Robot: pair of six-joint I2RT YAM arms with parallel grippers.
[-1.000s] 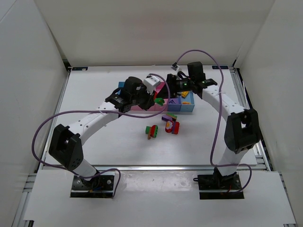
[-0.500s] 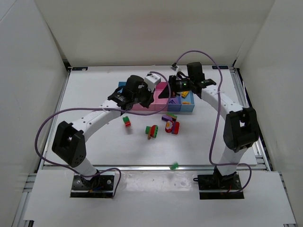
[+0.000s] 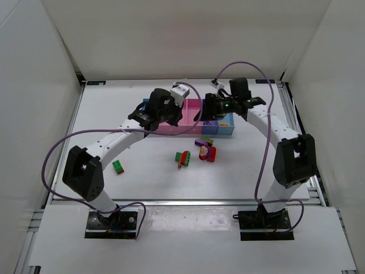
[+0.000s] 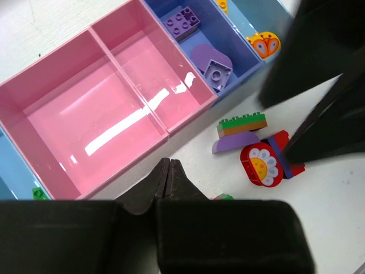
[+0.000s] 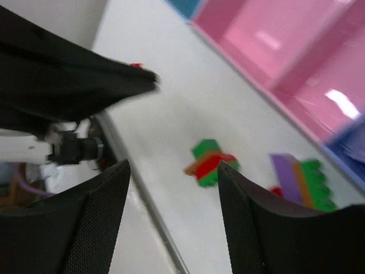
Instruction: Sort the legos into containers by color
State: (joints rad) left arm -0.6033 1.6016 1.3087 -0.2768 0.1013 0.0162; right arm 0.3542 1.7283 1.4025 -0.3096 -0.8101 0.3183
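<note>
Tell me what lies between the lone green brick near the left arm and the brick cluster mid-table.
Nothing. In the top view the table is bare between the lone brick and the cluster.

Lighting, as I read it from my station: bright, even, from overhead. The white table (image 3: 148,177) shows only faint, soft shadows beside the loose legos (image 3: 194,155).
Glare: white streaks on the floors of the pink bins (image 4: 114,128), left wrist view.
Blur: right wrist view smeared throughout, brick edges soft; near foreground dark and unfocused in both wrist views.
</note>
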